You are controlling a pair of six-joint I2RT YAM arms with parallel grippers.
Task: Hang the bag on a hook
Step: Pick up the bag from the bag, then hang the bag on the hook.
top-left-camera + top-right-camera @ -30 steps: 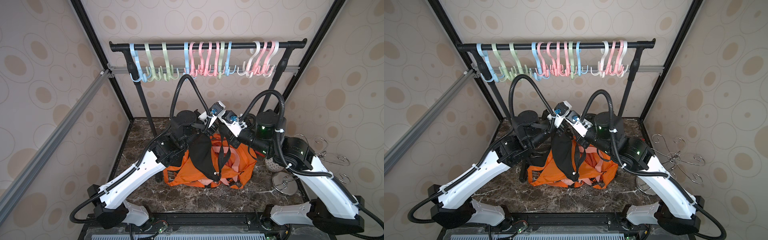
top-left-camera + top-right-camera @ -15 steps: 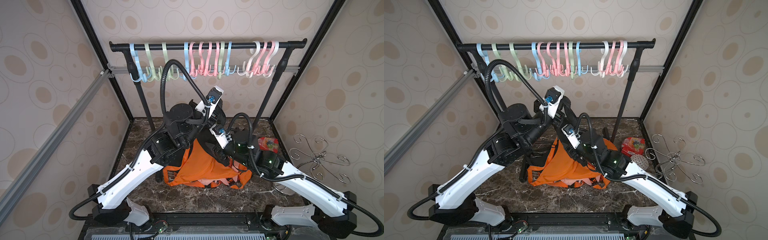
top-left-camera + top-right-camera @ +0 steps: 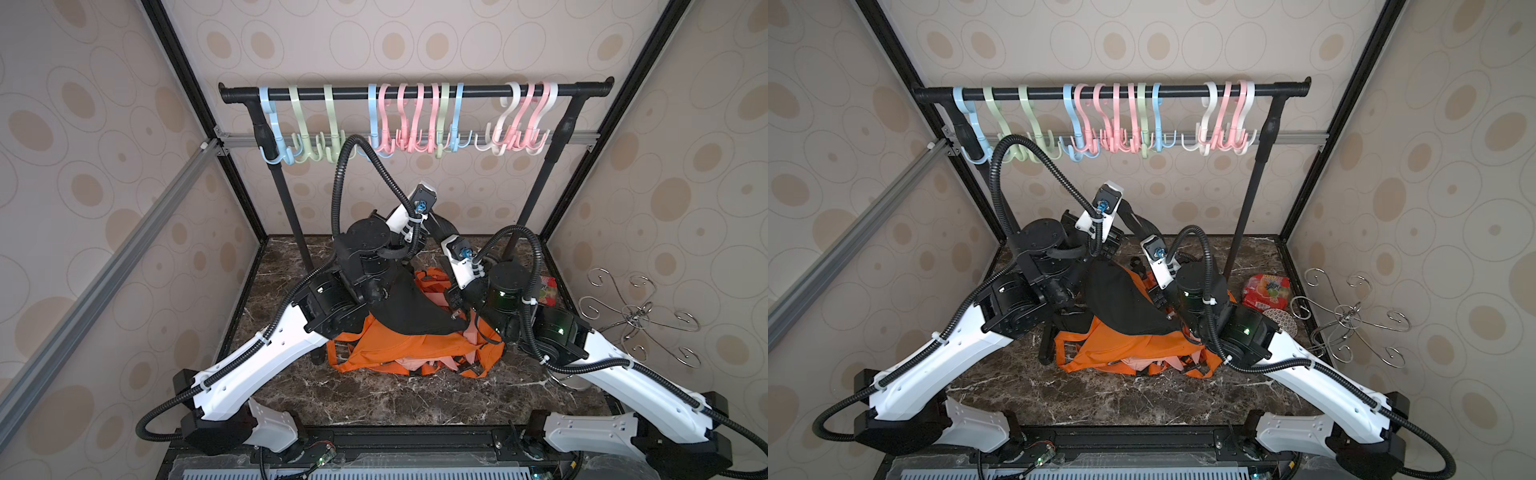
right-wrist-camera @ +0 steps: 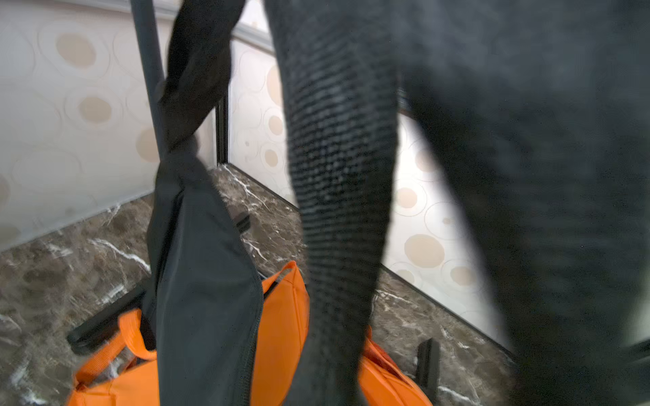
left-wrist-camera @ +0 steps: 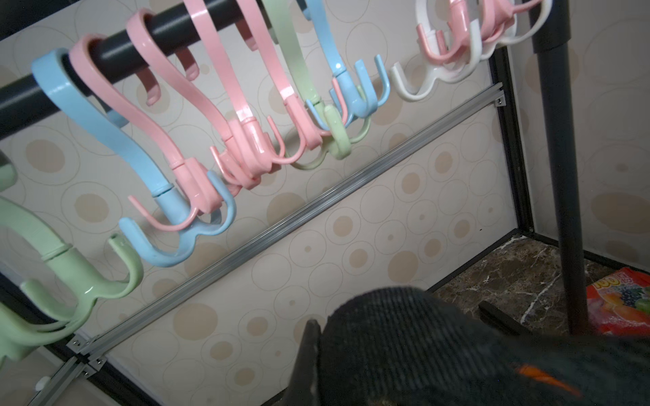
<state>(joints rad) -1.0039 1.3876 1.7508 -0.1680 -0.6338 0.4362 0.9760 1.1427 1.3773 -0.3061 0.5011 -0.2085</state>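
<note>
Nearest the front was the marble tabletop (image 3: 374, 399), and a little further in a heap of orange bags (image 3: 395, 345) sat slumped on the stone. Just over that heap the black bag (image 3: 411, 309) was stretched between the two arms. The right gripper (image 3: 454, 312) had its jaws closed. The bag's strap ran to them, so it looked gripped there, though the right wrist view gave only blurred black cloth and webbing. Higher and further back, the left gripper (image 5: 316, 355) was clamped on the bag's webbing strap (image 5: 404, 334), held up towards the rack. At the back the coloured hooks (image 3: 411, 141) hung from the black rail (image 3: 478, 89), none bearing a bag. The step in hand seemed to be lifting the bag and spreading its strap. Next, the loop would need carrying up and over one open prong, probably a pink or blue one near the left wrist, before any slackening.
</note>
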